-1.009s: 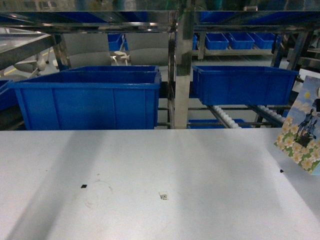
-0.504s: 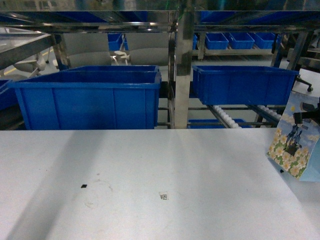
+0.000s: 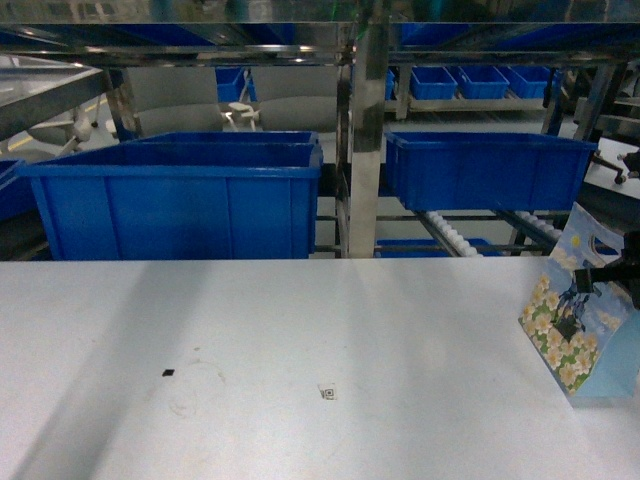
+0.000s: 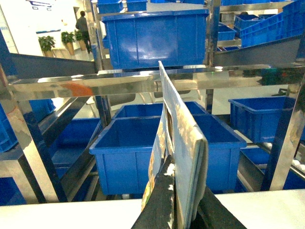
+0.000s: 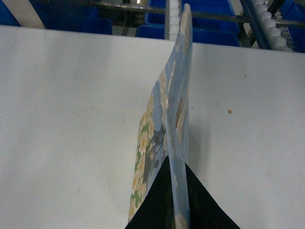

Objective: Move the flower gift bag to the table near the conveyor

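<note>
Nearly done: both grippers clamped the flower gift bag (image 3: 578,330) upright, touching the table (image 3: 300,350) at right, unreleased.

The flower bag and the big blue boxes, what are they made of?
The flower gift bag looks like thin printed paper or card with a smooth coat: it stands flat and stiff and shows sharp folded edges. Whether it is laminated cannot be told. The blue bins look like hard moulded plastic, with thick rims, ribbed walls and a dull shine. The table looks matte white-grey, possibly laminate.
</note>
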Robot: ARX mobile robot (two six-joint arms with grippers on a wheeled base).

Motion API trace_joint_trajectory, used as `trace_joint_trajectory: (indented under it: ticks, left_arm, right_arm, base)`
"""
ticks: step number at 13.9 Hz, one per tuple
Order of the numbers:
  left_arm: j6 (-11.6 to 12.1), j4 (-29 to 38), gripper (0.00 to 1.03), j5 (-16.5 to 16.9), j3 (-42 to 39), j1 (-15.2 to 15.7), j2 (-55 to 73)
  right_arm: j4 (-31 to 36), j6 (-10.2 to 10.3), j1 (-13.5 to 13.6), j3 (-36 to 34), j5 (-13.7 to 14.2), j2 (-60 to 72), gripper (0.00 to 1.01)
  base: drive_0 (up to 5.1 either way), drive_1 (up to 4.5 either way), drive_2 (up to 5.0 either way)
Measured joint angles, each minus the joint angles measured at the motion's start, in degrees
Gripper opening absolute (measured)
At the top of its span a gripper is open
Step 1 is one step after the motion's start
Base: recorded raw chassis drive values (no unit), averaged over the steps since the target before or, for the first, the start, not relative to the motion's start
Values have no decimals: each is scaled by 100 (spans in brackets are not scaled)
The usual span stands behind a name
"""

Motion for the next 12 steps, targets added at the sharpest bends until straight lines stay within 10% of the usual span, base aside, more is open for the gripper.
trace_joint_trajectory:
  ticks: [4, 8, 12]
  left_arm:
    - [0, -2, 2, 0, 0, 0, 0]
    - [0, -4, 2, 0, 0, 0, 0]
    - [0, -4, 2, 0, 0, 0, 0]
  right_arm:
    - [31, 105, -13, -297, 4, -407, 44]
    - [396, 35, 76, -531, 612, -1403, 97]
    - [315, -24, 57, -938, 973, -2824, 98]
  base:
    - [0, 0, 0]
    - [0, 0, 0]
    - [0, 0, 0]
